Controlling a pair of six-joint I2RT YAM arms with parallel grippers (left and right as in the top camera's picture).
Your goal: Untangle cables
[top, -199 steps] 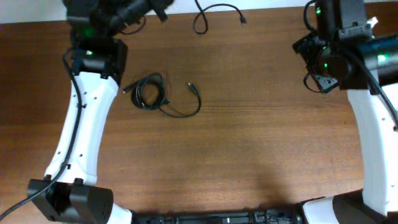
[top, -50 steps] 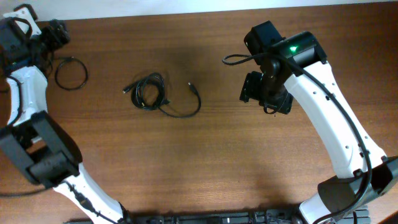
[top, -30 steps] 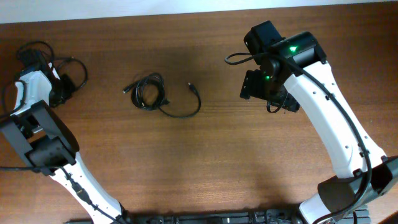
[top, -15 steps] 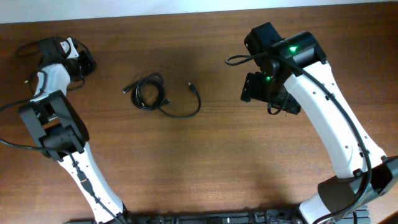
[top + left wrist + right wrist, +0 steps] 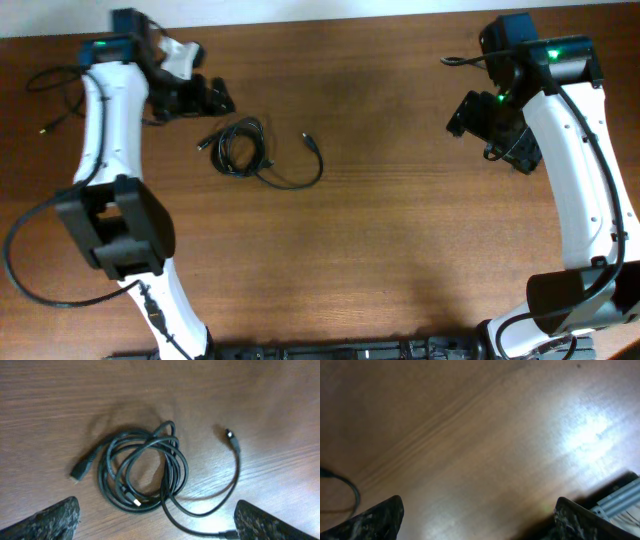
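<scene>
Cables (image 5: 240, 148) are lying as one small tangled bundle on the wooden table (image 5: 400, 250), left of centre and toward the far side. A long tail (image 5: 300, 182) is curving out to the right and ending in a plug (image 5: 309, 139), and a short stub (image 5: 205, 143) is poking out to the left. The left gripper (image 5: 212, 97) is hovering near the bundle, on its far side and a little to its left, and is clearly the nearer of the two. Its fingers (image 5: 55, 520) are standing spread wide and holding nothing. In the left wrist view the coil (image 5: 142, 472) is sitting just ahead of the fingertips, centred in the gap between them. Bundle and tail together are stretching crosswise, along the line from one finger to the other, so a straight descent would probably be gathering several strands at once; reaching for the tail or the stub looks cleaner. The right gripper (image 5: 478, 115) is hanging well apart on the right side, its fingers (image 5: 370, 520) also spread and empty, looking down mostly at bare wood. A separate loose cord (image 5: 52, 82) is lying by the far left edge.
</scene>
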